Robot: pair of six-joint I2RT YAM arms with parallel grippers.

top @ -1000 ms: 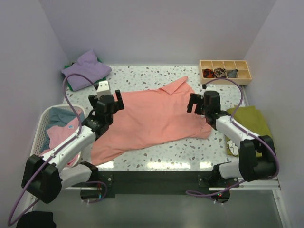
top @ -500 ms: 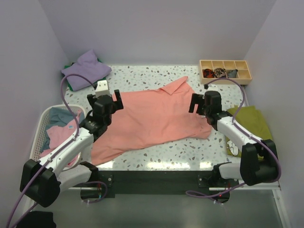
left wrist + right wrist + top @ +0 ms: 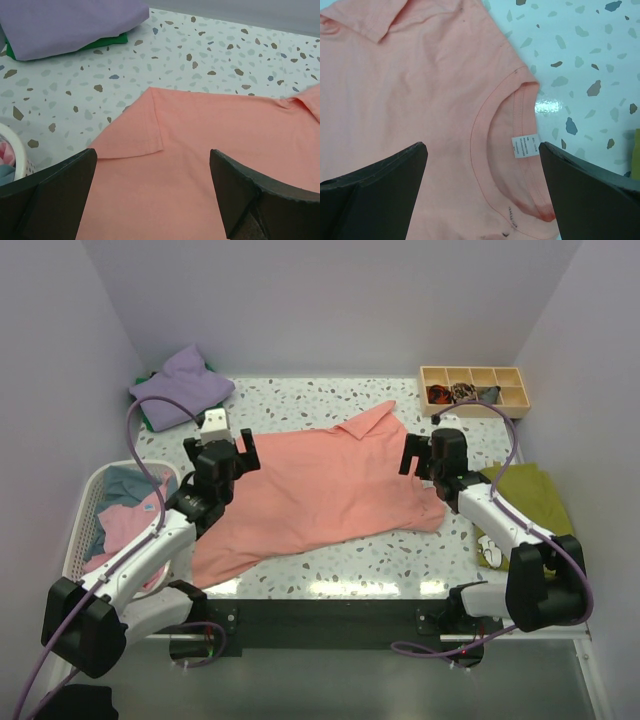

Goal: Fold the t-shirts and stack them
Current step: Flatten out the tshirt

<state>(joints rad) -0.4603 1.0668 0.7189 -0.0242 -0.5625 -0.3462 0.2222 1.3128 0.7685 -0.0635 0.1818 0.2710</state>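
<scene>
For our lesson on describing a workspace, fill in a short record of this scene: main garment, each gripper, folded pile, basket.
Main garment: salmon-pink t-shirt, spread out, unfolded
Left gripper: open over its hem end, holding nothing
Right gripper: open over its collar, holding nothing
Folded pile: lavender shirt on green shirt, far left corner
Basket: white, near left, holds pink shirt and light blue shirt
Right side: olive cloth

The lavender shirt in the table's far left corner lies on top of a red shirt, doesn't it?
Not red. The lavender shirt lies on top of a green shirt, in the far left corner of the table. The left wrist view shows the green edge sticking out beneath it.
</scene>
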